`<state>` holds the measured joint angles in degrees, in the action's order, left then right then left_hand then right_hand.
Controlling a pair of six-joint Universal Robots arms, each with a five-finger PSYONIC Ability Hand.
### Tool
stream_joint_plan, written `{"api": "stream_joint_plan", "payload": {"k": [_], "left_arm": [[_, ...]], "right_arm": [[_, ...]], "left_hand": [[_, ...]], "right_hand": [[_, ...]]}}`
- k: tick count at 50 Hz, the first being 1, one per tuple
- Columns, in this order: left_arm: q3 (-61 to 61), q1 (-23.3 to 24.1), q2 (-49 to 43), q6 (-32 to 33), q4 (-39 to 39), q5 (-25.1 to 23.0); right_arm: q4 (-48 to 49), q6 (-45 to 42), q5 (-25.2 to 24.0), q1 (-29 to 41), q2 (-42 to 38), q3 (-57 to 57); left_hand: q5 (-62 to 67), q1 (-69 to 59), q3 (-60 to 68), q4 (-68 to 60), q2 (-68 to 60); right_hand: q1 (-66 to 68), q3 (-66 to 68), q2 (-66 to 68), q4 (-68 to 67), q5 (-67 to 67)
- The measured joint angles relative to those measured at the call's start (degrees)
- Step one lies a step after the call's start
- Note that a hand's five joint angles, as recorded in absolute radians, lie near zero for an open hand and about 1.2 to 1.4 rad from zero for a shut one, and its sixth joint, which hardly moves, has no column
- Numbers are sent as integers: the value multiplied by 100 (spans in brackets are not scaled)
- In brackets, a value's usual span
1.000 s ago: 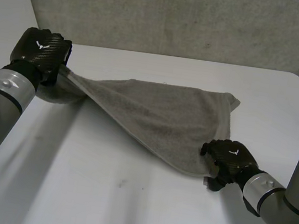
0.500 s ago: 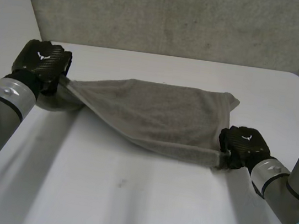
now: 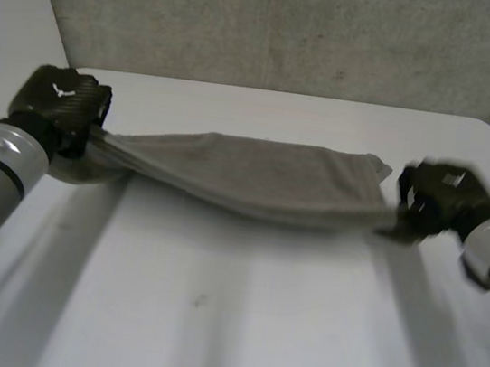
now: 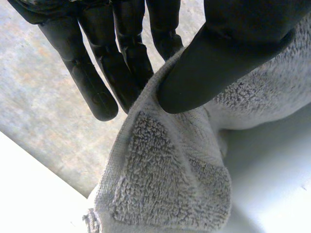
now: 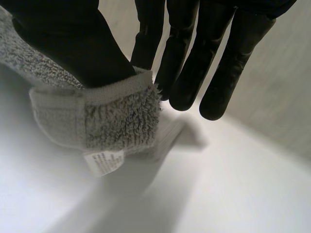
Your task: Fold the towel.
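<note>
Towel (image 3: 255, 176) is now drawn into a narrow grey band, sagging slightly. It is strung across the back half of the table (image 3: 225, 327), from near the left edge to near the right edge. A second ago it lay as a wide slanted sheet, low corner toward the front edge.

Right hand (image 3: 439, 197) has carried that corner from the front out and back toward the right edge; half a second ago it was about midway. Left hand (image 3: 60, 103) has dropped a little and sits near the back left corner, with its end of the towel bunched below it.

Left wrist view: thumb pressed onto a ridge of terry, clamping it against the fingers (image 4: 124, 63), which are straight and close together. A loose hemmed corner hangs past the fingertips.

Right wrist view: thumb pins the hemmed corner against the nearest finger. The other fingers (image 5: 218, 63) are straight, side by side, reaching past the cloth edge.

Writing: small white tag (image 5: 103, 161) hangs from the hem at the right hand's corner, seen from the right wrist camera. Its print is too fine to read. White emblem (image 3: 60, 90) on the back of the left hand is a mark, not letters.

Head view gives the towel's whole span and the grey wall (image 3: 294, 26) behind the back edge.
</note>
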<state>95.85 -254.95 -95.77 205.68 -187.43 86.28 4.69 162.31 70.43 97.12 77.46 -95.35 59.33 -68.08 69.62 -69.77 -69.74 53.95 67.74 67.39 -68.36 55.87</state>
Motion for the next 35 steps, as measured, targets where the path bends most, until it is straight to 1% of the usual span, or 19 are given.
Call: {"api": "stream_joint_plan", "payload": {"k": [2, 3, 5, 8, 9, 10, 11, 12, 13, 14, 18, 19, 22, 24, 26, 28, 29, 31, 35], "left_arm": [[-109, 0, 182, 24, 259, 23], [-223, 0, 365, 67, 568, 32], [-345, 0, 543, 129, 889, 32], [-598, 0, 899, 319, 1616, 13], [-712, 0, 1050, 457, 1986, -2], [-712, 0, 1050, 457, 1986, -2], [-795, 2, 1164, 627, 2314, -17], [-814, 5, 1195, 701, 2426, -22], [-826, 8, 1219, 789, 2534, -26], [-806, 20, 1222, 987, 2715, -33], [-587, 46, 969, 1446, 2869, -29], [-587, 46, 969, 1446, 2869, -29], [-338, 52, 261, 1833, 2818, 8], [-319, 54, -86, 1958, 2780, 55], [-443, 63, -727, 2137, 2695, 206], [-603, 71, -1049, 2213, 2653, 314], [-895, 85, -1374, 2283, 2604, 448], [-1391, 105, -1724, 2344, 2554, 612], [-2512, 147, -2157, 2370, 2444, 807]], "right_arm": [[-188, -308, -15, -25, 446, 179], [-340, -492, -24, -41, 657, 283], [-785, -967, -39, -93, 1109, 596], [-1619, -1695, -54, -185, 1522, 1058], [-2120, -2092, -52, -224, 1615, 1273], [-2120, -2092, -52, -224, 1615, 1273], [-2507, -2394, -43, -247, 1635, 1419], [-3013, -2789, -26, -264, 1600, 1584], [-3185, -2925, -18, -269, 1573, 1633], [-3828, -3439, 19, -278, 1387, 1799], [-4824, -4284, 191, -240, 624, 1965], [-4824, -4284, 191, -240, 624, 1965], [-4931, -4435, 482, -118, 54, 1950], [-4898, -4457, 645, -44, -217, 1964], [-4761, -4470, 891, 76, -622, 2058], [-4639, -4470, 1022, 151, -844, 2156], [-4452, -4468, 1154, 240, -1057, 2318], [-4221, -4461, 1270, 323, -1226, 2530], [-3323, -4418, 1582, 551, -1564, 3356]], "left_hand": [[0, 0, 0, 0, 0], [0, 0, 0, 0, 0], [0, 0, 0, 0, 0], [0, 0, 0, 0, 0], [0, 0, 0, 0, 0], [0, 0, 0, 0, 0], [0, 0, 0, 0, 0], [7, 0, 0, 0, 0], [13, 0, 0, 0, 0], [15, 0, 0, 0, -2], [17, 0, 0, 0, -3], [17, 0, 0, 0, -3], [23, -8, 0, 0, -4], [23, -8, 0, 0, -3], [23, -8, 0, 0, -4], [23, -9, 0, 0, -4], [23, -23, 0, 0, -4], [41, -27, 0, 0, -4], [43, -27, 0, 0, -3]], "right_hand": [[0, 0, 1, 0, 6], [0, 0, 1, 0, 10], [0, 0, 1, 0, 10], [0, 1, 1, 0, 12], [0, 1, 1, 0, 13], [0, 1, 1, 0, 13], [0, 1, 1, 0, 14], [0, 1, 1, 0, 14], [0, 0, 1, -1, 14], [0, 1, 1, -1, 14], [0, 1, 1, -1, 16], [0, 1, 1, -1, 16], [0, 0, 1, -1, 25], [0, 0, 1, -1, 28], [0, 1, 1, -1, 37], [0, 0, 1, -1, 48], [0, 1, 1, 0, 85], [0, 0, 1, -1, 215], [0, 0, 2, -1, 261]]}}
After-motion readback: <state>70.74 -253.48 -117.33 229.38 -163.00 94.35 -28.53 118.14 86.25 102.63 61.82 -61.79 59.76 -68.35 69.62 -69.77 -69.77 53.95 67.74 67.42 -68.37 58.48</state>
